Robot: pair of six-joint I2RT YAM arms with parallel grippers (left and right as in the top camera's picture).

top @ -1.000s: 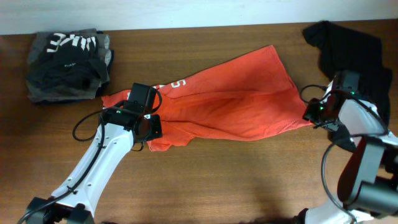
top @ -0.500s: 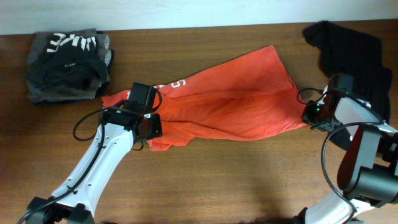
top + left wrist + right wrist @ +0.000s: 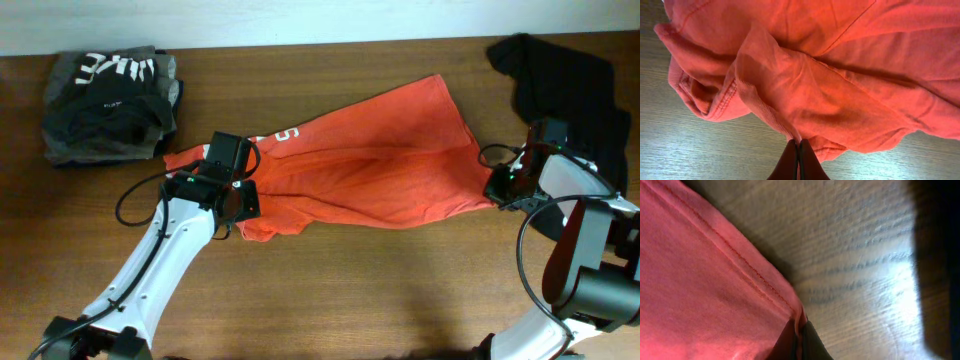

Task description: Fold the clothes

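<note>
Red-orange T-shirt point(image 3: 370, 170) lies stretched across mid-table point(image 3: 330, 290). Its white chest lettering is partly covered and unreadable. Left gripper point(image 3: 799, 159), arm low, pinches a bunched fold. Right gripper point(image 3: 801, 341) is clenched on the hem corner.

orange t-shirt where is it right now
In the overhead view the orange T-shirt lies across the middle of the table, pinched at opposite ends by the left hand and right hand.

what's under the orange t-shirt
Only the wooden table shows around the orange T-shirt; it lies straight on the wood at its edges. Whatever might sit beneath its middle is covered by cloth.
</note>
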